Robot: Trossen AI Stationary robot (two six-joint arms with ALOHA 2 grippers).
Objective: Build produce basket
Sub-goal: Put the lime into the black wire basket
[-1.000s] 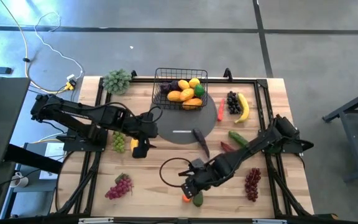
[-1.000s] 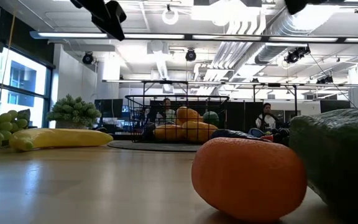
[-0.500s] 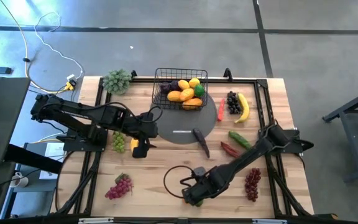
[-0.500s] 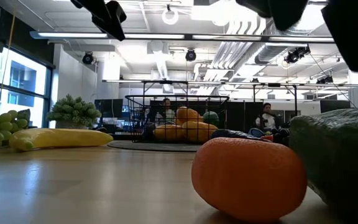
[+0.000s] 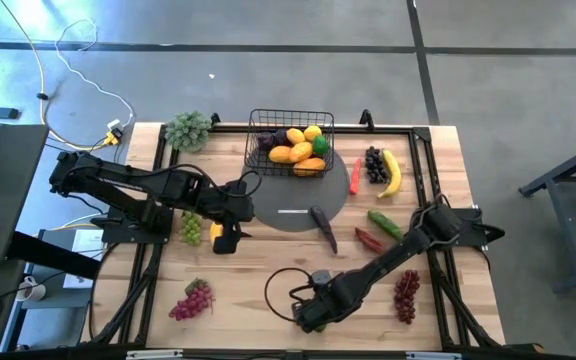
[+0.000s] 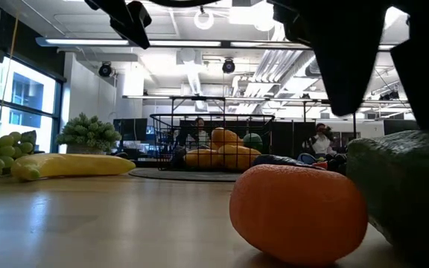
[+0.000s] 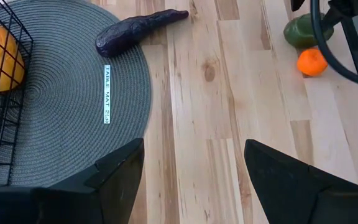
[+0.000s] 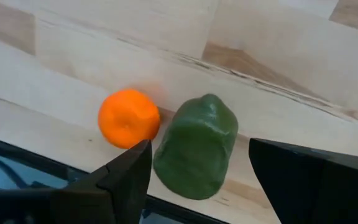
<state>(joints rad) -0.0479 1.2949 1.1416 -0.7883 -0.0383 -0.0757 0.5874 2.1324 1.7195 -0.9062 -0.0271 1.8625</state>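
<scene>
- Left arm (image 5: 133, 188): matte black, chunky jointed links, with a black cable looping off near its wrist.
- Right arm (image 5: 408, 250): the same black build, slimmer along the forearm, with a black cable loop (image 5: 286, 285) just behind its fingers.
- Left fingers (image 7: 114, 174): broad, flat, dark wedges with angular edges.
- Right fingers (image 8: 126, 177): alike, dark and smooth-faced.
</scene>
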